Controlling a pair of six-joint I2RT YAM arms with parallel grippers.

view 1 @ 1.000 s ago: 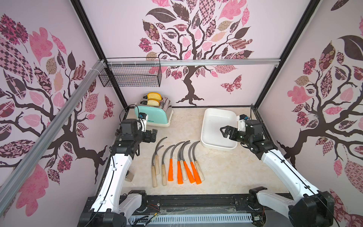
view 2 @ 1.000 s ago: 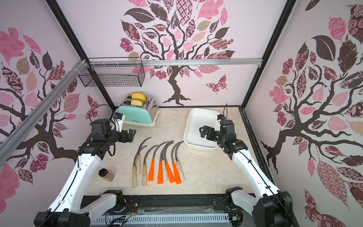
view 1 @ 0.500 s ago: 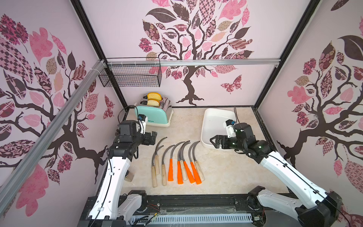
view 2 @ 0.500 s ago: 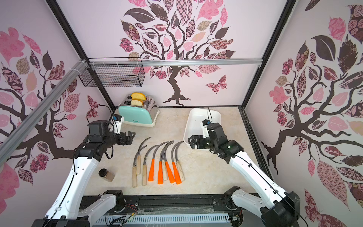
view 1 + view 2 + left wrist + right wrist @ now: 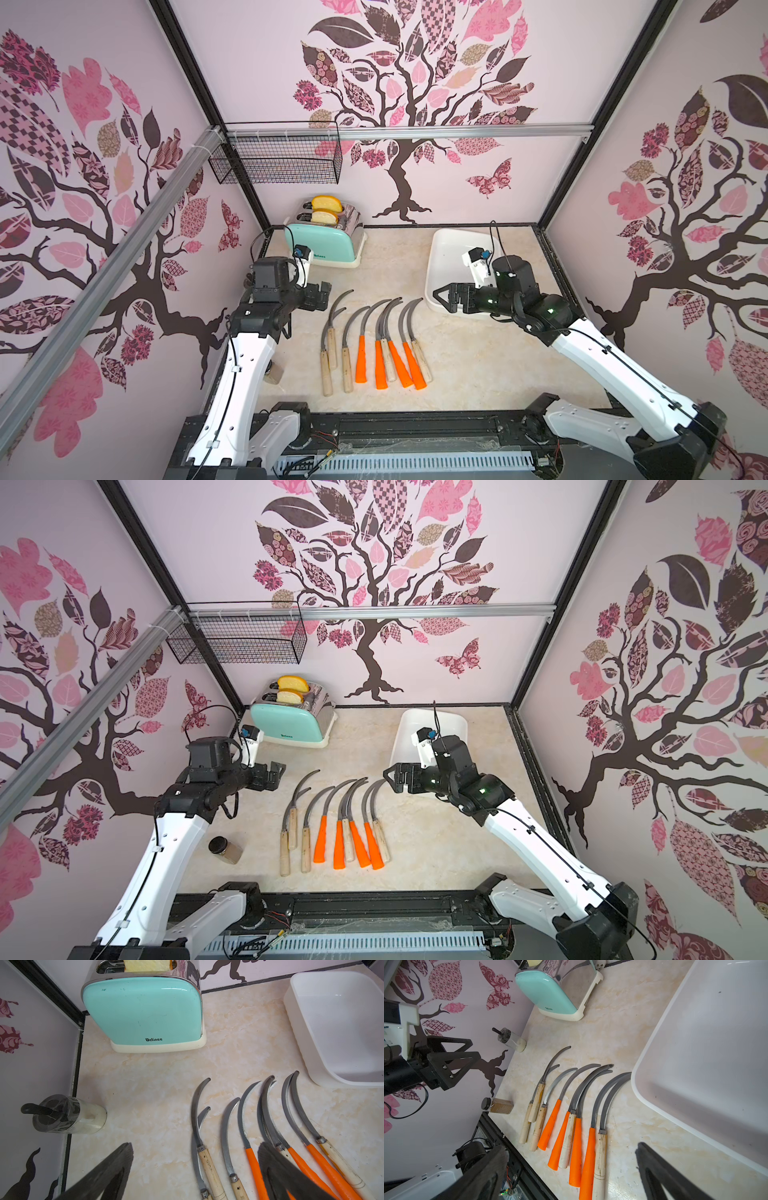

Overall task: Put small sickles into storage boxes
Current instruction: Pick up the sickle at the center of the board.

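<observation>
Several small sickles [image 5: 360,359] [image 5: 320,839] lie side by side at mid-table, with curved grey blades pointing to the back. Some have orange handles [image 5: 550,1124] and some pale wooden handles [image 5: 209,1165]. The white storage box [image 5: 440,249] [image 5: 399,737] [image 5: 299,1028] [image 5: 654,1043] sits at the back right with nothing in it. My left gripper [image 5: 323,291] [image 5: 276,773] [image 5: 195,1145] hangs open just left of the leftmost blade tips. My right gripper [image 5: 441,298] [image 5: 390,777] [image 5: 571,1148] hangs open over the box's near-left corner, beside the rightmost blade tips. Neither gripper holds anything.
A mint toaster [image 5: 324,245] with bread slices stands at the back left. A black wire basket [image 5: 278,160] hangs on the back wall. A clear shaker [image 5: 68,1114] and a brown jar with a black lid [image 5: 226,850] stand along the table's left edge.
My right gripper has swung from over the storage box leftward to the rightmost blade tips. My left gripper has barely moved. Both stayed open.
</observation>
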